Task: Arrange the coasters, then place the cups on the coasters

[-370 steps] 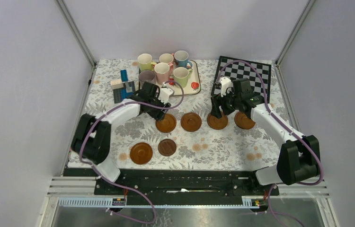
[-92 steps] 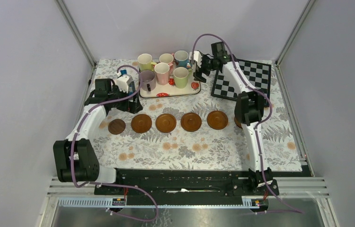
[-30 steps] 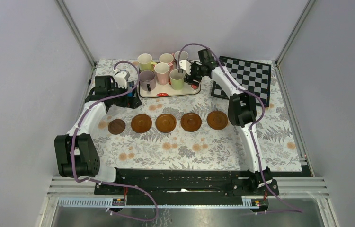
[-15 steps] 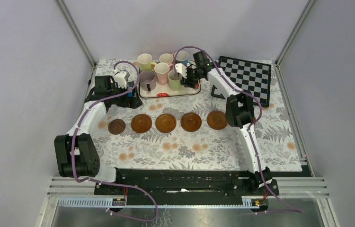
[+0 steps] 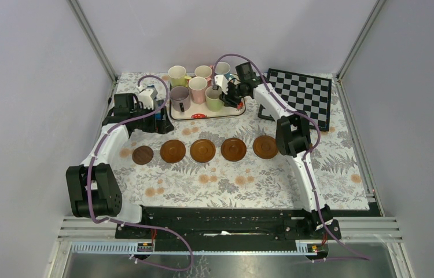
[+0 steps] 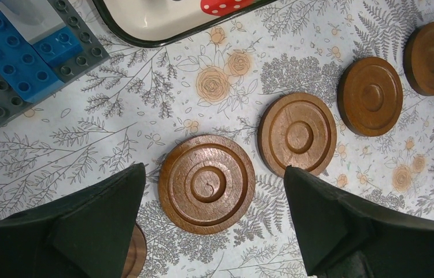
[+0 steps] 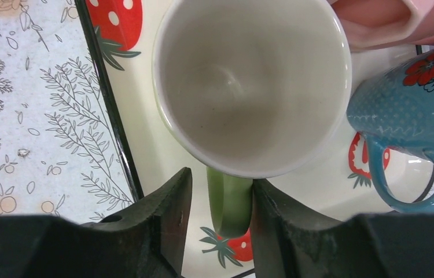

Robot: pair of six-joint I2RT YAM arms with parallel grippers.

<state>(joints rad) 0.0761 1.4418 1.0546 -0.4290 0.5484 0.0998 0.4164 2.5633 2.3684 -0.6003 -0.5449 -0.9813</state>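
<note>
Several brown coasters (image 5: 202, 150) lie in a row across the middle of the cloth, the small dark one (image 5: 143, 154) at the left end. The cups stand on the strawberry tray (image 5: 203, 113). My right gripper (image 5: 224, 95) reaches over the tray's right side. In the right wrist view its jaws (image 7: 221, 182) straddle the handle (image 7: 229, 202) of the green cup (image 7: 252, 81). One finger touches the handle and a narrow gap shows at the other. My left gripper (image 6: 213, 174) hangs open and empty above a coaster (image 6: 207, 183).
A chessboard (image 5: 301, 95) lies at the back right. Blue and grey building bricks (image 6: 18, 58) sit left of the tray, close to my left gripper (image 5: 158, 119). A blue flowered cup (image 7: 405, 110) and a pink cup (image 7: 388, 17) crowd the green one.
The right gripper moved across and down to the tray and its jaws narrowed round the green cup's handle. The left arm rose and moved left, and its gripper opened. Seconds earlier the coasters were lined into a row.
</note>
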